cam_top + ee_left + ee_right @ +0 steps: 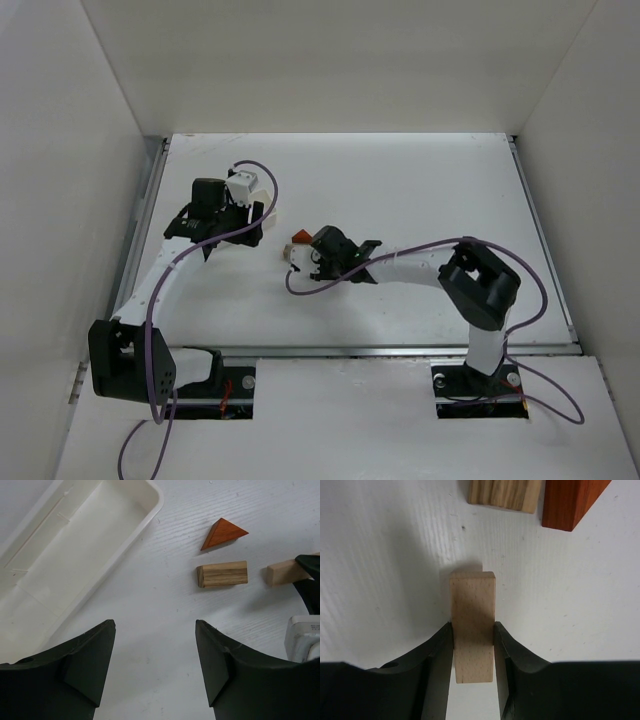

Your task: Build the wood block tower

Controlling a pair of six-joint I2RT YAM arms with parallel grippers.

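Pinching a pale tan block [473, 600] by its long sides with the right claw [473, 627], down at the white table [380, 555]. Facing a grained wooden bar [505, 492] at 12 o'clock of that block and the reddish-brown roof piece [570, 502] at 1 o'clock, both apart from it. Holding the left claw [155, 627] spread wide and empty above bare table, with the long white tray [150, 510] at 10 o'clock and those loose wooden pieces at 1 o'clock, unstacked.
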